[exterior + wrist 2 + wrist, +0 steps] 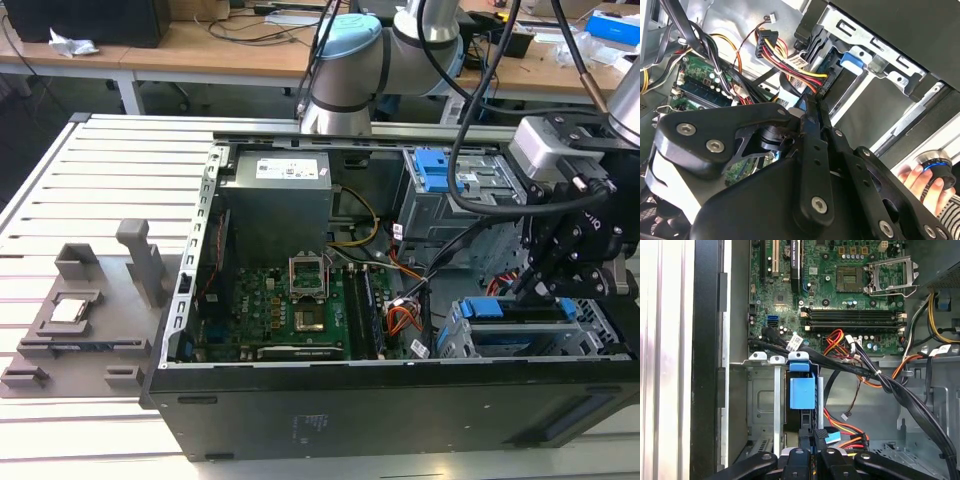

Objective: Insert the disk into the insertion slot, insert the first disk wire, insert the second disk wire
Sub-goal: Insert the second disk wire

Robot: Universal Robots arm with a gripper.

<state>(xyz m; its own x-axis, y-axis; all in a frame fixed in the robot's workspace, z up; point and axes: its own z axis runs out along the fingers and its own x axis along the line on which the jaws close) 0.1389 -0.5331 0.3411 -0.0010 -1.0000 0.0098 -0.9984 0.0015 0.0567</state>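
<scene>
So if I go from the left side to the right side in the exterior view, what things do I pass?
Grey plastic fixture → green motherboard → orange wires → blue-framed disk in the insertion slot → black gripper.

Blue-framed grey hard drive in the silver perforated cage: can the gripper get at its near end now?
Probably yes: the gripper sits close to the blue-framed drive in the cage; red and yellow wires lie beside, not across, the gap.
</scene>
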